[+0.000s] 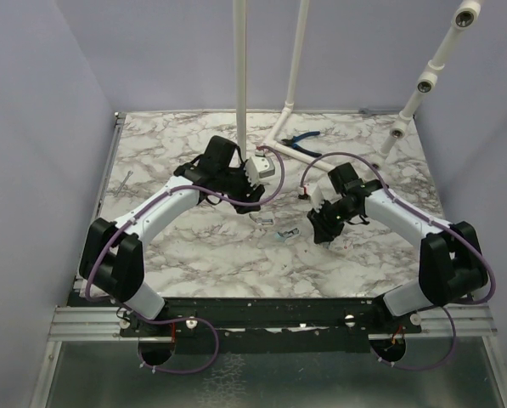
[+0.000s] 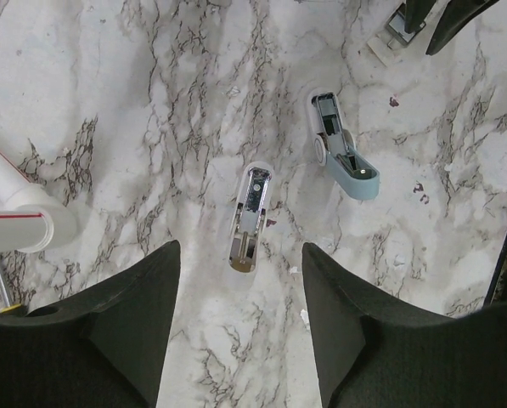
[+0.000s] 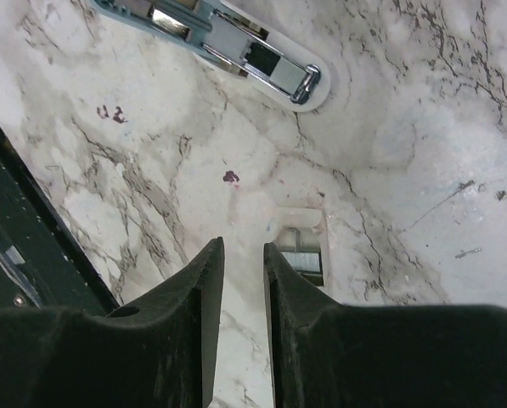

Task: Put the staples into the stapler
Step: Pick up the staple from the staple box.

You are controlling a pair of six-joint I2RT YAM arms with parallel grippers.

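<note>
The pale blue-green stapler (image 2: 345,151) lies hinged open on the marble table, its metal inner parts showing; it is also in the top view (image 1: 285,235) and the right wrist view (image 3: 261,59). A second whitish stapler-like piece (image 2: 248,217) with a metal channel lies beside it, just ahead of my left gripper (image 2: 240,255). That gripper is open wide above the table with nothing between its fingers. A small clear box of staples (image 3: 304,251) sits by my right gripper (image 3: 243,246), partly hidden behind one finger. The right jaws stand narrowly open and hold nothing.
Blue-handled pliers (image 1: 302,143) and white pipe stands (image 1: 283,127) are at the back of the table. A white tube (image 2: 19,217) and a yellow-tipped tool (image 2: 2,299) lie to the left of the left gripper. The black front rail (image 3: 15,246) runs close to the right gripper.
</note>
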